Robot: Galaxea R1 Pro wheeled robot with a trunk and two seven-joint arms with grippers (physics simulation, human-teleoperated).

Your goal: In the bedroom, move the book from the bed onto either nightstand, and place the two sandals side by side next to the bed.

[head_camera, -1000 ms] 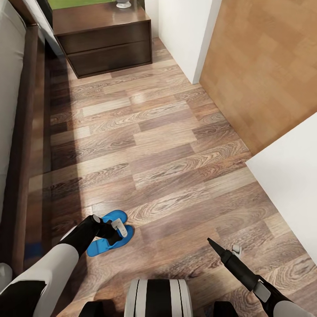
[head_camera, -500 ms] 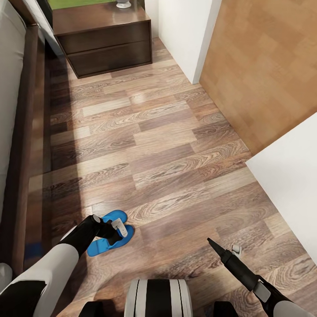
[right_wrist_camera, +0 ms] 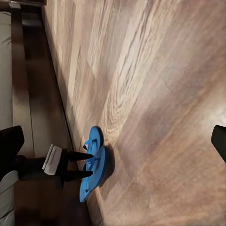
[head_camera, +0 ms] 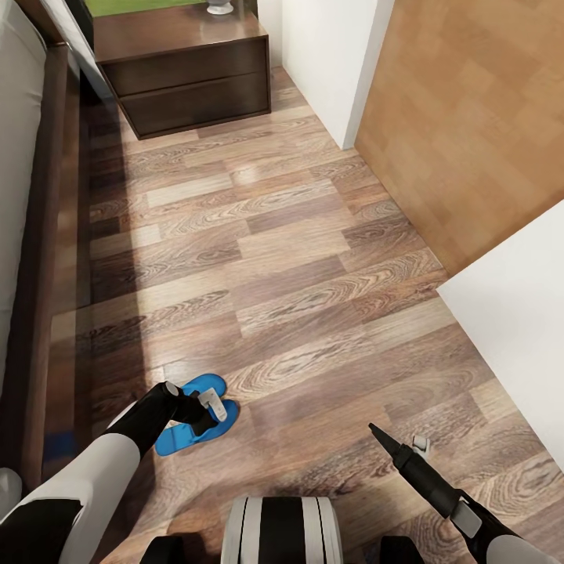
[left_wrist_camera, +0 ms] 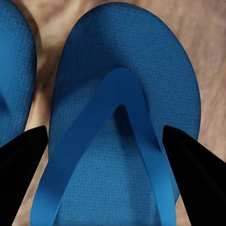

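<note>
Spread wide, the jaws of the left gripper [left_wrist_camera: 113, 141] stand over one blue sandal [left_wrist_camera: 125, 117], one dark fingertip [left_wrist_camera: 21, 155] just outside an edge of the sole, the other over the sole, and the strap running up between them. Whether the tips touch the sandal cannot be told. A second sandal [left_wrist_camera: 14, 80] lies just beside the first, with a narrow strip of floor between the two soles. In the right wrist view the two left fingers [right_wrist_camera: 77, 165] reach over the pair [right_wrist_camera: 94, 162], which lies close together on the wood floor [right_wrist_camera: 155, 94].

From the head camera, the left gripper [head_camera: 207, 411] hangs low over the sandals [head_camera: 196, 415] at the near left of the floor [head_camera: 274, 258], a little way out from the dark bed frame [head_camera: 35, 313] and grey mattress [head_camera: 12, 157] along the left edge. The right gripper [head_camera: 399, 446] hovers over bare planks at the near right, well apart from the sandals; its jaws are open, with nothing between them.

At the far end, just right of the bed, stands the dark two-drawer nightstand [head_camera: 188, 78], with a small white object [head_camera: 219, 8] on its top. White wall [head_camera: 329, 55] and a light wooden panel [head_camera: 470, 117] close the right side.
</note>
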